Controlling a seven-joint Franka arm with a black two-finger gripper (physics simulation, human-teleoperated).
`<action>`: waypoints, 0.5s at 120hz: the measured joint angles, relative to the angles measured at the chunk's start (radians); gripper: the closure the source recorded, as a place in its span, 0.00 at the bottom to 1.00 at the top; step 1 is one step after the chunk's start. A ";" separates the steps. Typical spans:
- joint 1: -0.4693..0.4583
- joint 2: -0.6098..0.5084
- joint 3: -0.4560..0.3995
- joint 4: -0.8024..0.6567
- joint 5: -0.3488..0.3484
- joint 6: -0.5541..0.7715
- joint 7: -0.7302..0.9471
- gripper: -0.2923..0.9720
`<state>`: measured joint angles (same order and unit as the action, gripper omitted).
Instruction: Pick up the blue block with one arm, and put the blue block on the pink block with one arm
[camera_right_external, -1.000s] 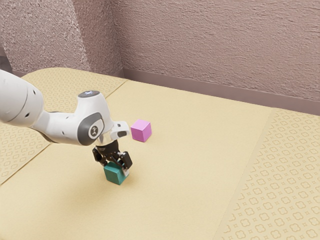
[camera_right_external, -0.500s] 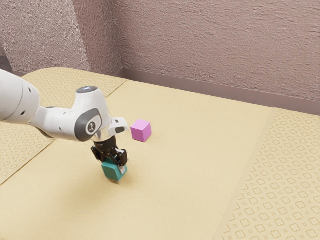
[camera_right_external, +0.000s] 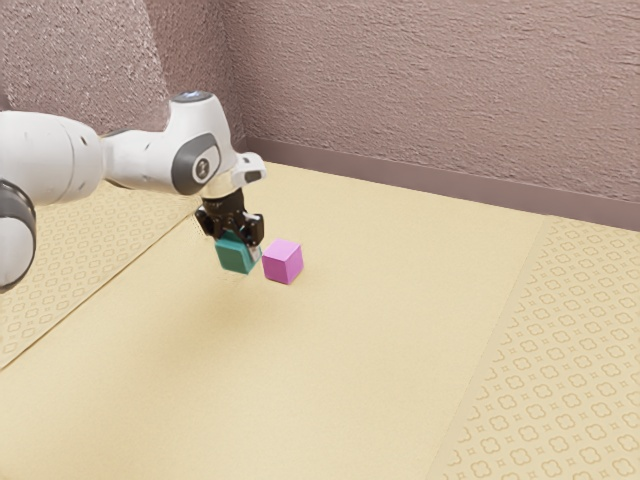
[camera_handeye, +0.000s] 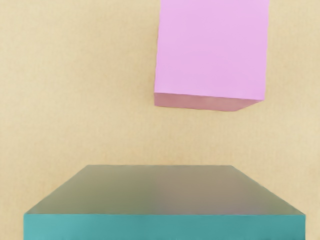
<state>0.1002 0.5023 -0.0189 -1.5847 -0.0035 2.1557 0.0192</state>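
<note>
Black claw (camera_right_external: 238, 243) is clamped on the blue block (camera_right_external: 234, 262) (reads more teal than blue), 2 fingers pinching its upper part from 2 sides, with the block hanging below them. Judging by the faint shadow beneath, it's held off the table (camera_right_external: 400, 330).

The pink block (camera_right_external: 282, 262) sits on the table just beside the held one, toward the exterior view's right. The held one is higher and the 2 look close, apart as far as I can tell. In the wrist view, the pink block lies ahead of the blue one and off to 1 side, so the hand isn't over it yet.

Step in hand: carry, approx halfway through the task.

Risks:
- Hand isn't lined up w/ the pink block. Release off-centre and the blue block tips off the edge.
- The 2 blocks' edges don't look parallel, so a skewed stack is possible.
</note>
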 joint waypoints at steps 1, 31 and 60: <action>-0.001 0.004 0.000 0.008 0.000 -0.006 -0.001 0.50; -0.008 0.202 -0.003 0.342 0.007 -0.208 -0.037 0.50; -0.008 0.314 -0.017 0.543 0.010 -0.357 -0.087 0.50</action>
<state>0.0922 0.8160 -0.0356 -1.0413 0.0069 1.7990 -0.0677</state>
